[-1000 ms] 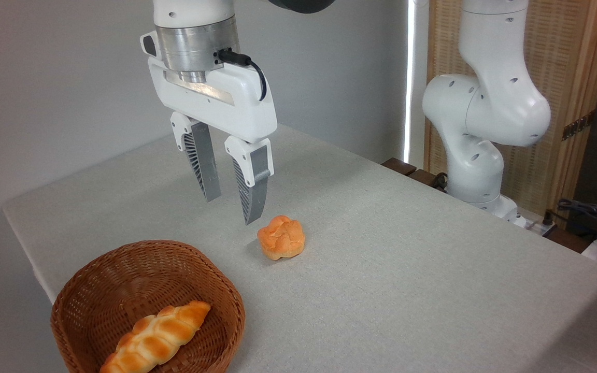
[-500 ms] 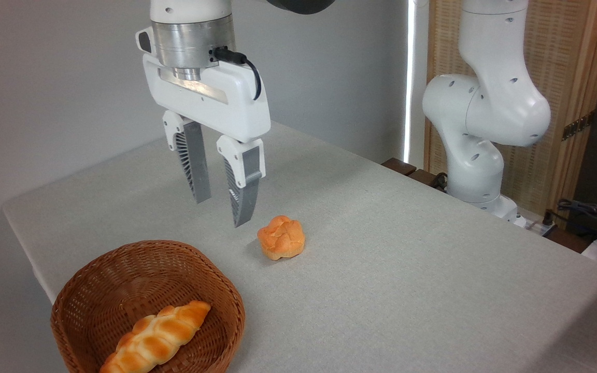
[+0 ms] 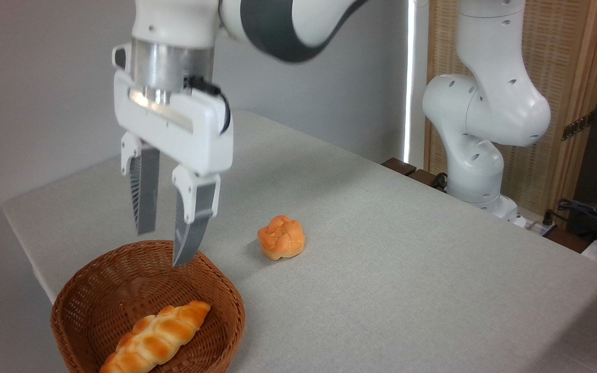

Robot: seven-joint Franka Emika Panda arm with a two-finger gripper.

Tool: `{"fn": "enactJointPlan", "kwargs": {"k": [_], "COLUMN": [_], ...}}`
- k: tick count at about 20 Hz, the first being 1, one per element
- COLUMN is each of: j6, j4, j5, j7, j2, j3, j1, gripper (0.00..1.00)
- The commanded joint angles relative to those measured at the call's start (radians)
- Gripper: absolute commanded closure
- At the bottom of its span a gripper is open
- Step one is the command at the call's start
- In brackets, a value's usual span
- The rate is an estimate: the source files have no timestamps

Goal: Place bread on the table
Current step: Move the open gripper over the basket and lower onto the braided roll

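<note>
The braided bread (image 3: 156,337) lies slantwise in the brown wicker basket (image 3: 221,295) at the lower left corner of the grey-beige worktop (image 3: 407,259), resting on the basket's floor with one pointed end up toward the right wall. Its lower end runs out of the bottom edge of the view, and the basket's near rim is cut off there too. The claw (image 3: 164,247) hangs above the basket's far rim, pointing downward, its two ribbed fingers spread with a clear gap between them and nothing held. The fingertip on the right of the view overlaps the basket's back edge, while the one on the left of the view ends just above the rim; whether either touches the wicker cannot be told from this angle. The claw is well clear of the bread, with open basket floor between them. A small round knotted bun (image 3: 281,238) sits on the worktop to the right of the basket, apart from both basket and claw. The arm's white base (image 3: 477,145) stands beyond the far right edge, before a slatted wooden screen (image 3: 563,77), with dark cables (image 3: 588,215) blurred at the right margin.
</note>
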Motion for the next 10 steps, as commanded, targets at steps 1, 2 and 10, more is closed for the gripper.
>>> {"fn": "enactJointPlan", "kwargs": {"k": [1, 2, 10], "j6": [0.118, 0.127, 0.163], "j4": [-0.009, -0.009, -0.020], "j5": [-0.003, -0.003, 0.077], "j7": [0.014, 0.014, 0.028], "j2": [0.067, 0.078, 0.168], "j3": [-0.025, -0.028, -0.031], "j1": [-0.003, -0.003, -0.004], "gripper": [0.00, 0.00, 0.00]}}
